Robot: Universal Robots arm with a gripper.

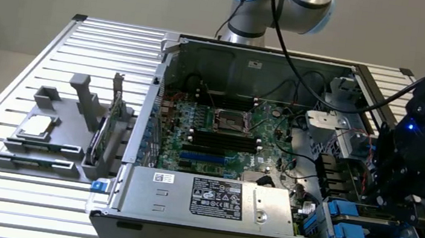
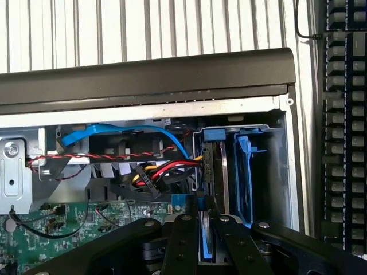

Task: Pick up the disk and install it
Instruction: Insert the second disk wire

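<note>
In the wrist view the disk [image 2: 202,243] shows edge-on as a blue-framed slab. My gripper [image 2: 203,220] is shut on it, one black finger [image 2: 180,243] on each side. The disk stands upright at the mouth of the grey drive bay [image 2: 275,172], beside a bare blue bracket [image 2: 246,172] in the neighbouring slot. In the exterior view my gripper [image 1: 405,203] hangs low over the blue drive bays [image 1: 350,224] in the open computer case's near corner, at the exterior view's right. There the arm only partly hides the disk.
Red, yellow and black cables [image 2: 163,172] and a blue data cable [image 2: 126,130] run right beside the bay. The power supply [image 1: 211,198] and motherboard [image 1: 219,132] take up the rest of the case. A grey fixture [image 1: 39,146] holding a small silver chip [image 1: 37,126] sits on the slatted table.
</note>
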